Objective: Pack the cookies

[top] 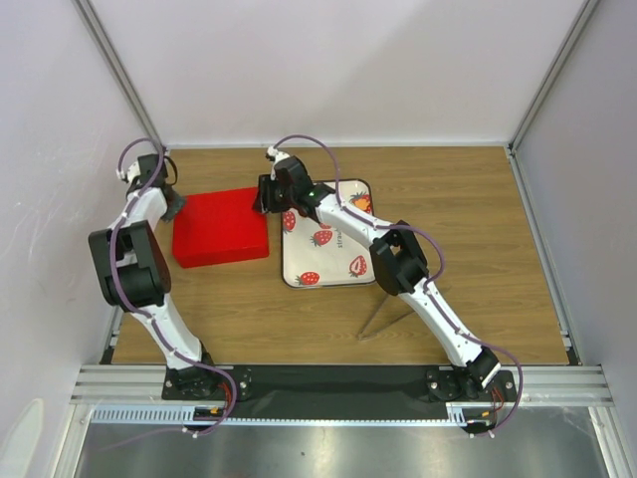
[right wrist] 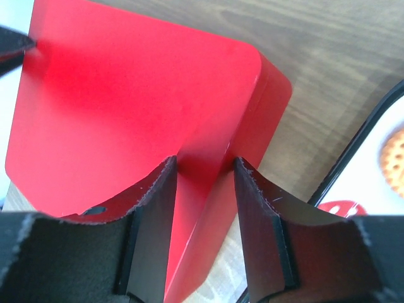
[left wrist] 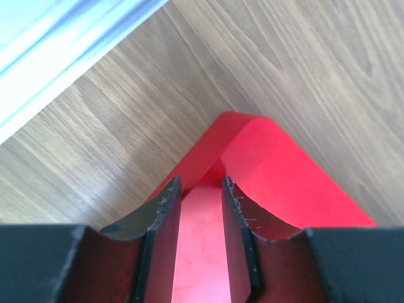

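Note:
A closed red box lies on the wooden table left of centre. My left gripper is at its far left corner; in the left wrist view its jaws are nearly closed, with the red box filling the gap. My right gripper is at the far right corner; its jaws pinch the box's right edge. An orange cookie lies on the tray and also shows in the right wrist view. Other cookies are hidden under my right arm.
A white tray with a black rim and strawberry pictures lies just right of the box, partly under my right arm; its rim is close to my right fingers. White walls close in the table at the back and both sides.

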